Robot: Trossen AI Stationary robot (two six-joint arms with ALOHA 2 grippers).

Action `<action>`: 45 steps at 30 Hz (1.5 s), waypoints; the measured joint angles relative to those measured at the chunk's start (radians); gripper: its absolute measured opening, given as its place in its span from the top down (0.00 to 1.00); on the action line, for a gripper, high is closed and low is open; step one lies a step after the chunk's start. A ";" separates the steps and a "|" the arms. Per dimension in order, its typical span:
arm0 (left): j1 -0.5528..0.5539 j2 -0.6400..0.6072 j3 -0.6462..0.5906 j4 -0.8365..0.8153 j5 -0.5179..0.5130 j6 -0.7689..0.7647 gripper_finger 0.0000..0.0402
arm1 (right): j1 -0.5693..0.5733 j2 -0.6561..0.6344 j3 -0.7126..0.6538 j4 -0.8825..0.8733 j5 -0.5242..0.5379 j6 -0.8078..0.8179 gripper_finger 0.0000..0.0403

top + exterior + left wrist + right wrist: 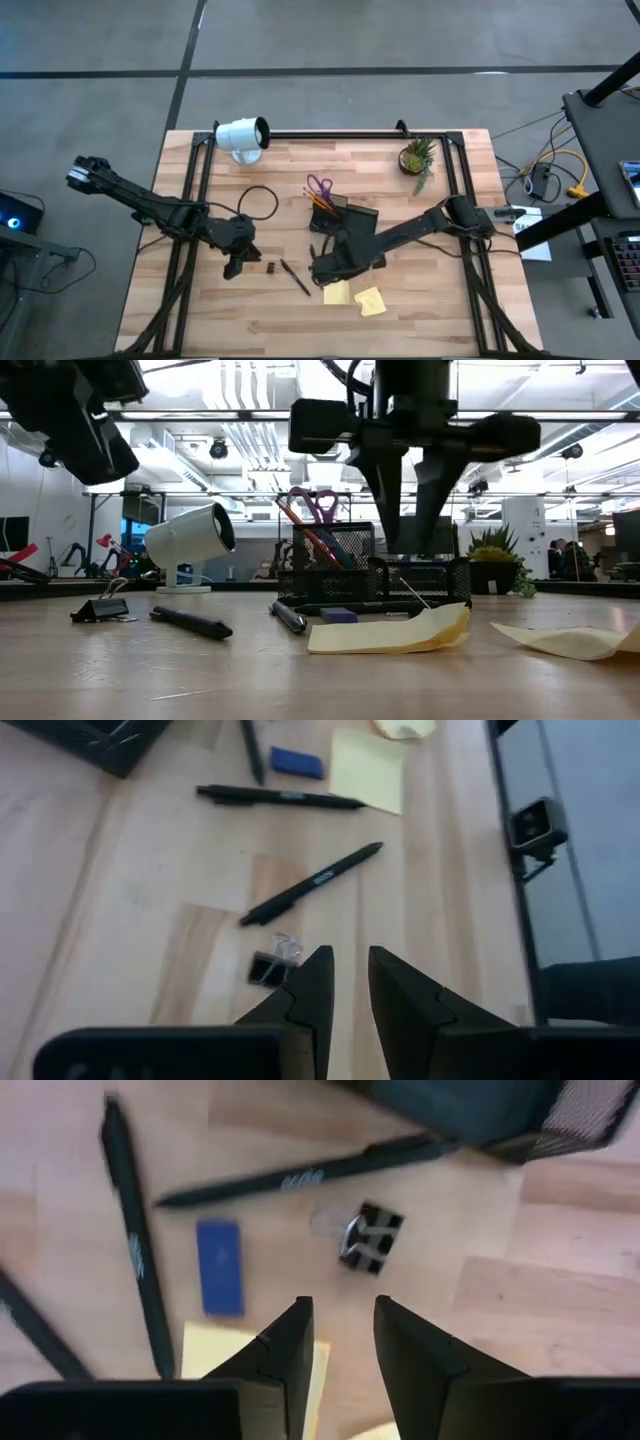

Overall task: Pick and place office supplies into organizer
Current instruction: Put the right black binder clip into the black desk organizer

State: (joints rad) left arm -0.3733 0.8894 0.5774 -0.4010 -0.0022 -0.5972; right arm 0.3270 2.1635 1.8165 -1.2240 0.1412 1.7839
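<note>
The black mesh organizer [352, 220] stands mid-table with purple-handled scissors [320, 187] and pens upright in it. On the wood in front of it lie dark pens [295, 276] [300, 1177], a blue eraser [219, 1267], two yellow sticky pads [337, 291] [371, 301] and two black binder clips [272, 966] [370, 1238]. My right gripper [340, 1320] hangs above the eraser and one clip, pointing down, open and holding nothing. My left gripper [350, 975] hovers slanting down just short of the other clip, open by a narrow gap, with nothing between its fingers.
A white cylindrical lamp [243, 135] stands at the far left of the table and a small potted plant [418, 157] stands at the far right. A black cable loop [258, 203] hangs left of the organizer. Bare wood runs along the near edge.
</note>
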 joint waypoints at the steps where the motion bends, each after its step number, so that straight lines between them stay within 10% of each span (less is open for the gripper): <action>1: 0.000 0.000 0.004 0.000 0.004 0.000 0.87 | -0.006 0.000 0.008 -0.013 0.010 0.018 0.76; 24: 0.000 -0.002 0.026 -0.005 0.011 0.002 0.87 | -0.020 0.307 0.408 -0.336 0.016 -0.010 0.76; 45: 0.000 -0.014 0.023 -0.007 0.029 0.012 0.87 | -0.050 0.328 0.351 -0.347 0.054 -0.043 0.79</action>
State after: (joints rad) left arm -0.3733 0.8749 0.6003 -0.4076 0.0265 -0.5854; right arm 0.2766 2.4920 2.1680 -1.5709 0.1947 1.7408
